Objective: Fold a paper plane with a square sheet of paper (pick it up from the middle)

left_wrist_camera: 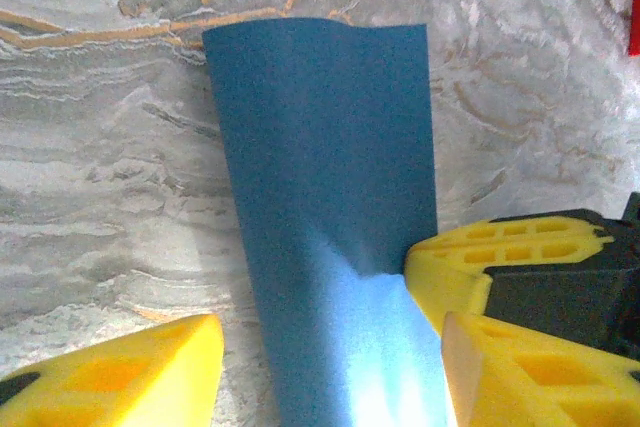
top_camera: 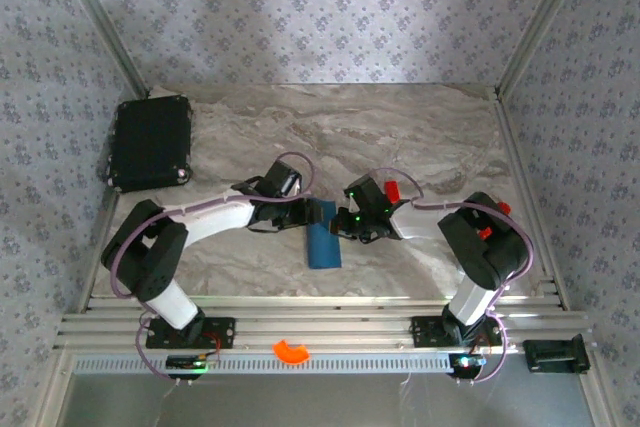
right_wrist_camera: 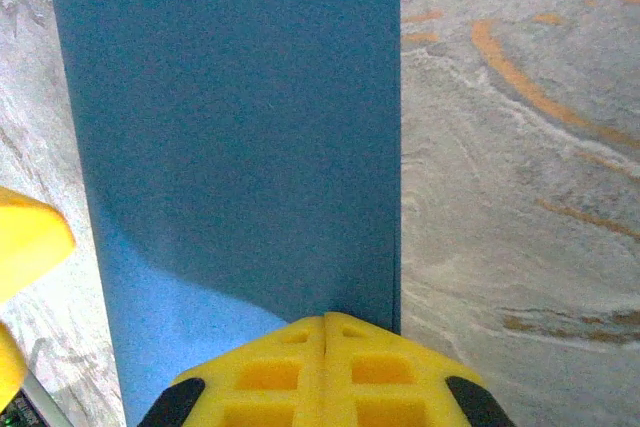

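Top external view puts the paper (top_camera: 323, 247) near the middle of the worktop (top_camera: 420, 137), a little toward its near edge. It lies as a narrow strip, so I judge it is already folded once in half. On the right wrist view the right gripper (right_wrist_camera: 325, 321) is clamped tight on one long edge of the paper, I think to pin the two layers together. On the left wrist view the left gripper (left_wrist_camera: 332, 337) is spread wide, with the strip between its fingers (left_wrist_camera: 130, 377). It is grasping nothing and is probably placed there to press the crease.
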Available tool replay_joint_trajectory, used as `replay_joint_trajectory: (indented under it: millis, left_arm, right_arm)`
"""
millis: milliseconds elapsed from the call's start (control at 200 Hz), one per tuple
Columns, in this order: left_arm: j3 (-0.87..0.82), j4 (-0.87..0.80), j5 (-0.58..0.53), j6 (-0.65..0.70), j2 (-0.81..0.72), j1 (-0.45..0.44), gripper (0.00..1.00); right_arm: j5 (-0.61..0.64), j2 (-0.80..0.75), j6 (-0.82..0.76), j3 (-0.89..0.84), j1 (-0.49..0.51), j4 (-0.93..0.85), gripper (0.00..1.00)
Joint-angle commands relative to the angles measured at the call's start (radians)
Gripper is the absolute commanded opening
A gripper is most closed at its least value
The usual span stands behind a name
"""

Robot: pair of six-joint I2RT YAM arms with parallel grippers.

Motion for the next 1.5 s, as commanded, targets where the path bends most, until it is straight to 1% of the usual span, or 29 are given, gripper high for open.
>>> replay_joint_trajectory:
  millis: [0,260,380,450,525,680,855,1004,1064,1234,1374,1494]
  left_arm:
    - [-0.004,0.048,0.061,-0.006,0.025,0.005,0.61]
    - [0.011,0.027,0.070,0.016,0.096,-0.004,0.59]
    - [0.033,-0.017,0.036,0.034,0.130,-0.019,0.58]
    - [0.037,-0.030,0.021,0.041,0.143,-0.028,0.56]
    - [0.049,-0.068,-0.020,0.052,0.161,-0.036,0.53]
    - [0.053,-0.109,-0.073,0.068,0.187,-0.044,0.51]
    - [0.054,-0.123,-0.103,0.067,0.215,-0.053,0.49]
    - [0.058,-0.127,-0.112,0.066,0.227,-0.059,0.49]
    - [0.057,-0.127,-0.115,0.066,0.227,-0.058,0.49]
    - [0.056,-0.131,-0.127,0.064,0.226,-0.060,0.49]
    - [0.057,-0.131,-0.128,0.070,0.230,-0.060,0.49]
    - [0.058,-0.134,-0.133,0.070,0.234,-0.060,0.48]
  right_arm:
    - [0.046,0.019,0.003,-0.044,-0.008,-0.134,0.00]
    - [0.042,0.022,0.016,-0.050,-0.007,-0.116,0.00]
    - [0.037,0.021,0.018,-0.047,-0.008,-0.109,0.00]
    - [0.030,0.021,0.022,-0.045,-0.010,-0.099,0.00]
    - [0.013,0.020,0.029,-0.044,-0.011,-0.072,0.00]
    - [-0.035,-0.003,0.050,-0.019,-0.026,-0.001,0.03]
    - [-0.067,-0.039,0.049,0.020,-0.049,0.021,0.08]
    - [-0.072,-0.114,0.050,0.012,-0.069,0.033,0.13]
    - [-0.040,-0.163,0.053,-0.008,-0.083,0.013,0.15]
    - [0.063,-0.310,0.076,-0.105,-0.147,-0.040,0.16]
    - [0.072,-0.392,0.083,-0.175,-0.199,-0.053,0.17]
    - [0.055,-0.420,0.071,-0.200,-0.215,-0.057,0.18]
